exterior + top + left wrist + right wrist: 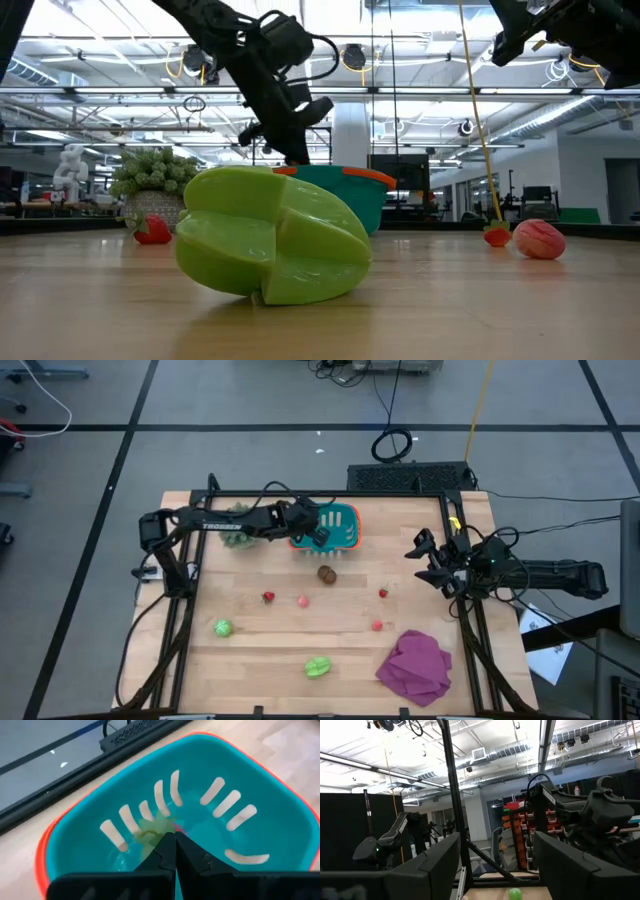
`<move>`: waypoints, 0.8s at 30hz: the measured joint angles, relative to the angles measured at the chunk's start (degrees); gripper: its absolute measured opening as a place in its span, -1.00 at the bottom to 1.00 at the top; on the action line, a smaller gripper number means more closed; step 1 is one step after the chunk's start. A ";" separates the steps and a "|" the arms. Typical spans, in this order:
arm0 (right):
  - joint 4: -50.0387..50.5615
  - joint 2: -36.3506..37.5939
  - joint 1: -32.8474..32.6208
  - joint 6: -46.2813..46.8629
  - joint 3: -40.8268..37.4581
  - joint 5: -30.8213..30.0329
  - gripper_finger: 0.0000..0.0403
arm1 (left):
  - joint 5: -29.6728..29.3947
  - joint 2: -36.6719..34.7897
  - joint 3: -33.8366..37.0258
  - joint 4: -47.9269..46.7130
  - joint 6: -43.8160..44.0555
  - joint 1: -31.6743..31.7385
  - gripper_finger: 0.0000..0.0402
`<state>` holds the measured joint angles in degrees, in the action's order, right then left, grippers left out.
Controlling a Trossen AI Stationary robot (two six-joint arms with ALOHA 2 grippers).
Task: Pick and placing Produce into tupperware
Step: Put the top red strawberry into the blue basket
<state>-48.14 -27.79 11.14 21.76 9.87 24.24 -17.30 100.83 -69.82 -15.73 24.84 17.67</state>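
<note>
**Left pincer over the tub, most produce out on the bench**

The left pincer [322, 534] hung directly above the tupperware [345, 520], which sat at the far middle of the bench [250, 630]. In the left wrist view its fingers [167, 855] were pressed together with no gap, pointing down into the tupperware's slotted base. A pale green smear lay just past the tips; whether that was a produce piece or a reflection could not be made out, so the pincer read as clenched on nothing certain.

The coming move seemed to turn on where the loose produce lay from that pincer: all of it on the near side of the tub. The brown oval [326, 572] was closest, just in front of the tub. Further toward the near edge lay the small red pieces [268, 597], a round green piece [222, 627] on the left, and a lobed green piece [318, 666] near the front edge, its long axis roughly across the bench. The left arm was the nearer for most of these.

The right pincer [432, 560] waited raised at the right edge, fingers parted and empty. A magenta cloth [415, 666] lay at the near right. A spiky plant [237, 538] stood half hidden under the left arm.
</note>
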 joint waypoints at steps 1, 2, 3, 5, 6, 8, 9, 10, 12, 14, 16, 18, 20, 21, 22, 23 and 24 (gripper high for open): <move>0.00 0.00 0.00 0.00 0.00 -0.01 0.20 | 0.67 0.17 0.00 -0.24 0.31 0.13 -1.00; -0.02 0.00 0.00 0.00 0.00 -0.01 0.20 | 1.16 0.26 0.00 -0.44 0.34 0.28 -1.00; -0.02 0.00 0.00 0.00 0.00 -0.01 0.20 | 1.30 0.52 0.00 -0.17 0.35 0.37 -1.00; 0.02 0.00 0.00 0.00 0.00 -0.02 0.20 | 1.27 0.94 -0.02 0.36 0.36 0.73 -1.00; 0.04 0.00 0.00 0.01 0.00 -0.01 0.20 | 1.33 1.04 -0.02 0.05 0.39 0.97 -1.00; 0.08 0.02 0.00 0.02 0.00 -0.03 0.20 | 1.92 1.08 -0.02 0.05 0.53 1.36 -1.00; 0.18 0.00 0.00 0.02 0.00 -0.03 0.20 | 1.95 1.50 -0.05 0.16 0.80 1.44 -1.00; 0.24 0.00 0.00 0.02 0.00 -0.03 0.20 | 2.10 1.85 -0.07 0.27 1.16 1.48 -1.00; 0.37 0.00 0.00 0.03 0.00 -0.03 0.20 | 2.42 2.50 0.07 -0.81 1.20 1.59 -1.00; 0.42 0.01 0.00 0.02 0.00 -0.06 0.20 | 2.52 3.18 0.00 0.57 1.17 1.59 -1.00; 0.44 -0.03 -0.01 0.07 0.00 -0.07 0.20 | 2.57 3.36 -0.04 0.14 1.18 1.80 -1.00; 0.82 -0.07 -0.01 0.27 0.00 -0.06 0.20 | 2.54 4.02 -0.04 1.18 1.20 1.92 -1.00; 0.99 -0.11 -0.02 0.31 0.00 -0.04 0.20 | 2.58 4.20 0.01 0.63 1.18 2.17 -1.00; 1.08 -0.11 -0.02 0.36 0.00 -0.04 0.20 | 2.83 4.24 0.02 0.83 1.18 2.31 -1.00; 1.16 -0.09 -0.02 0.49 0.00 -0.04 0.20 | 2.93 4.58 -0.04 1.28 1.17 2.31 -1.00; 1.04 -0.09 -0.02 0.50 0.00 -0.03 0.20 | 3.06 4.82 -0.09 1.26 1.18 2.40 -1.00; 1.12 -0.09 -0.02 0.49 0.00 -0.02 0.20 | 3.41 5.01 -0.07 0.78 1.18 2.58 -1.00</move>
<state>-47.02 -27.88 11.11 22.25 9.87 24.23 -13.89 105.84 -69.89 -14.95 26.02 20.25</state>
